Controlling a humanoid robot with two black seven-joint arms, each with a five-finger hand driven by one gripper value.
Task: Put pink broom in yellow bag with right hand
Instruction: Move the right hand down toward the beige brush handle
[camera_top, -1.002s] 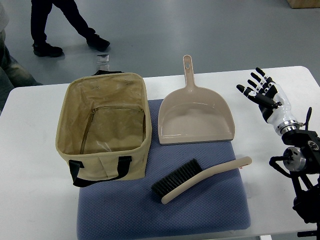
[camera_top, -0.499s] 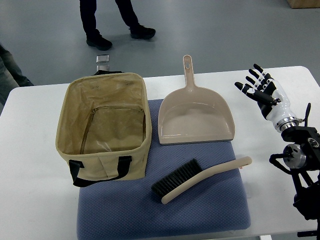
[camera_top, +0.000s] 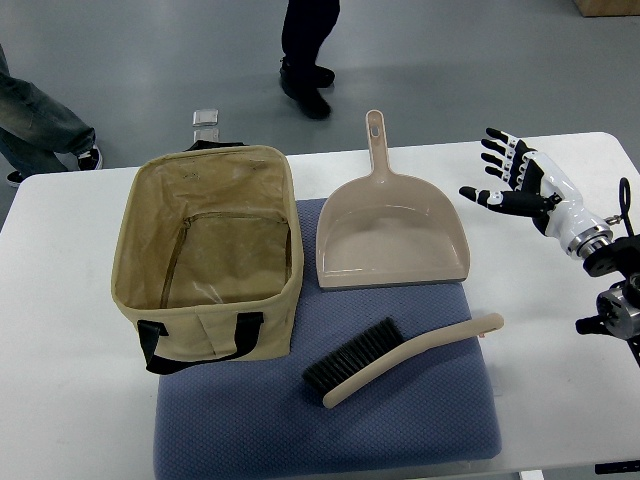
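Note:
The pink broom (camera_top: 400, 359) lies on the blue mat (camera_top: 320, 420), its black bristles to the left and its pale handle pointing right. The yellow bag (camera_top: 210, 250) stands open and empty at the mat's left, black straps on its near side. My right hand (camera_top: 512, 178) hovers over the white table to the right of the dustpan, fingers spread, holding nothing. It is well above and to the right of the broom's handle end. The left arm does not show.
A pink dustpan (camera_top: 390, 235) lies behind the broom, handle pointing away. The white table (camera_top: 60, 330) ends just behind the bag. A person's legs (camera_top: 308, 50) stand on the floor beyond the table, with another person's leg (camera_top: 40, 120) at the far left.
My right hand has moved a little toward the far side and turned so the palm faces left. The person on the floor has walked from left to right.

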